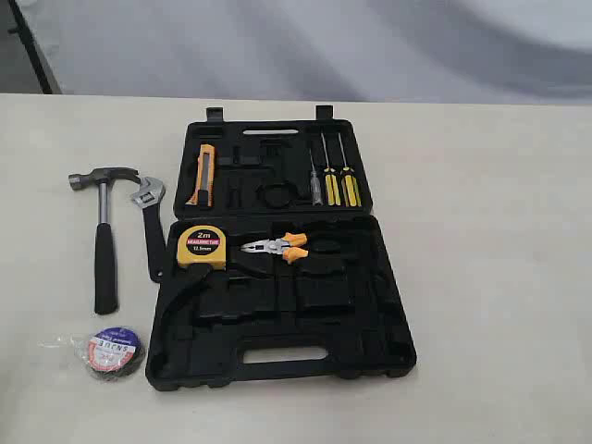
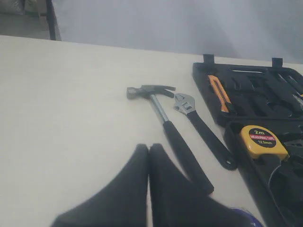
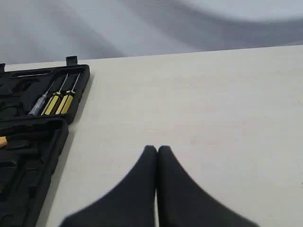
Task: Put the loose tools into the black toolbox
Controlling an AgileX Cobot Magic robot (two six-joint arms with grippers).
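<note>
Mia: What is in the black toolbox (image 1: 387, 301)?
Tom: It lies open on the table (image 1: 499, 277). The far half holds an orange knife (image 1: 203, 174) and three screwdrivers (image 1: 331, 176) side by side. The near half holds a yellow tape measure (image 1: 202, 246) and orange pliers (image 1: 277, 247) just beside it.
Mia: Where are the loose tools?
Tom: On the table, left of the box. The hammer (image 1: 104, 231) lies flat, its long way running far to near, steel head at the far end. The wrench (image 1: 151, 231) lies just beside it, between hammer and box, turned the same way: silver jaw far, handle near. I cannot tell if its handle end touches the box. The tape roll (image 1: 116, 351) lies flat, nearer than both, by the box's near left corner.
Mia: And the hands?
Tom: The left gripper (image 2: 148, 147) has its fingers pressed together, holding nothing, high above the table. The right gripper (image 3: 157, 149) is pressed together too, with nothing in it, over the table right of the box.
Mia: Anything hard to see?
Tom: Both wrist views cut the box off. In the left wrist view the roll is only a sliver behind the gripper. Its label words are too small to read.
</note>
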